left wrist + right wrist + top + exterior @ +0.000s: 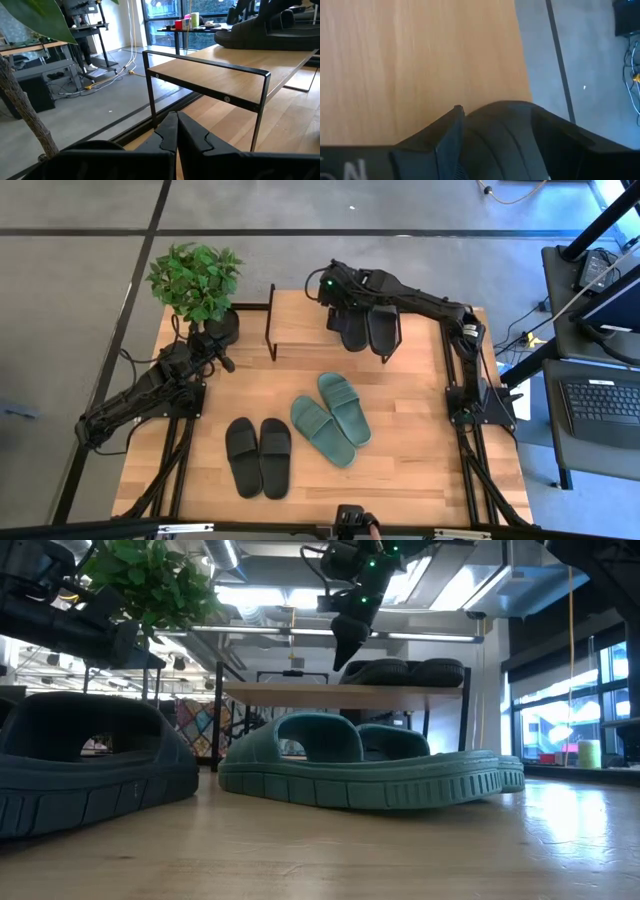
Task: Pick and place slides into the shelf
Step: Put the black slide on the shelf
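Slides first: my right gripper (pixel 345 308) hangs with fingers spread over the black rubber slide pair (pixel 366 326) lying on the low wooden-topped shelf (pixel 305 330). I'd judge lifting straight up best, so neither shifts. Their long axes run front to back; toe direction I cannot tell. My left gripper (pixel 228 363), closed empty, waits beside the potted plant (pixel 195 280).

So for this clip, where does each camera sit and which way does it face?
High: overhead, straight down; both arms, green slides.
Low: table height, across the green slides to the shelf; right pincer above.
Left wrist: faces the shelf; shut fingers below.
Right wrist: down on the shelf and a black slide.
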{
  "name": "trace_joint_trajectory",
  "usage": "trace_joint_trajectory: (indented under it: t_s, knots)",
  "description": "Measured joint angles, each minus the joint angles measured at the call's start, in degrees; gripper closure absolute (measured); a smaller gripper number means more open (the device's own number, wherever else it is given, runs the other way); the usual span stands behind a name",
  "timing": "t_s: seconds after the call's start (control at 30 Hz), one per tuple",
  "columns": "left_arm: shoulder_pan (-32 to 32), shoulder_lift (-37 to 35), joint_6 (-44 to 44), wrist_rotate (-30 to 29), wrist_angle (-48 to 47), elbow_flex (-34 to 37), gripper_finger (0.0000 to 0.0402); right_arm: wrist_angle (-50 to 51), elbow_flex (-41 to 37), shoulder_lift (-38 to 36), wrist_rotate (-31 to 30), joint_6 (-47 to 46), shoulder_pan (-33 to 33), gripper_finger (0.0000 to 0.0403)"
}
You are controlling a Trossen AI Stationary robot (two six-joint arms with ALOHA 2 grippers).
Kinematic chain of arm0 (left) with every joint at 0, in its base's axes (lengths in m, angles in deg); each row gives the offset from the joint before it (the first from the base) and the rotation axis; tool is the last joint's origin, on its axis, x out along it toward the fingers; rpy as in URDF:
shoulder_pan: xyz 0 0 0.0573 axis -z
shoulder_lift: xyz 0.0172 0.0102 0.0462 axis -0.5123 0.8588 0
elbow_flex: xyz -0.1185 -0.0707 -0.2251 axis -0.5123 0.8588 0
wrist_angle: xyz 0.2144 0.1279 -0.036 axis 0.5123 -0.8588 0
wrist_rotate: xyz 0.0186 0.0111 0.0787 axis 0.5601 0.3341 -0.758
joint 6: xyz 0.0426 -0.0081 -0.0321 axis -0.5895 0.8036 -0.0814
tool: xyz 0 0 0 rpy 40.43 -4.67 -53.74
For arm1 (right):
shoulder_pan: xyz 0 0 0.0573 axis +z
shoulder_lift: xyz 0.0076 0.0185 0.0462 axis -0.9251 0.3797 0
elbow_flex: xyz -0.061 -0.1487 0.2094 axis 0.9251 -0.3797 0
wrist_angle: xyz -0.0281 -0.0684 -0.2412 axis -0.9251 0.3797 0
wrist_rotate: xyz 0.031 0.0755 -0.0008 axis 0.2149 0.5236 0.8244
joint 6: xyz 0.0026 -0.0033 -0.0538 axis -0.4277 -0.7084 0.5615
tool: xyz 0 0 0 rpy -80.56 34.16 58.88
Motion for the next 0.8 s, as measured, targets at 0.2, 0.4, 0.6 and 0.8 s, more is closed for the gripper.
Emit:
trace_joint_trajectory:
  t_s: [0.2, 0.4, 0.6, 0.8]
  knots:
    - [0.00, 0.00, 0.00, 0.00, 0.00, 0.00, 0.0401, 0.63, -0.14, 0.00, -0.06, -1.36, -0.09, 0.0173]
    - [0.00, 0.00, -0.01, 0.01, 0.01, 0.00, 0.0401, 1.67, -0.16, 0.00, -3.70, -3.41, -0.10, 0.0173]
    - [0.00, -0.01, -0.01, 0.01, 0.00, 0.00, 0.0401, 4.41, -0.16, 0.00, -7.05, -4.43, -0.07, 0.0173]
    - [-0.02, 0.00, 0.00, 0.00, 0.00, 0.00, 0.0401, 4.05, -0.16, 0.00, -7.13, -4.55, -0.07, 0.0173]
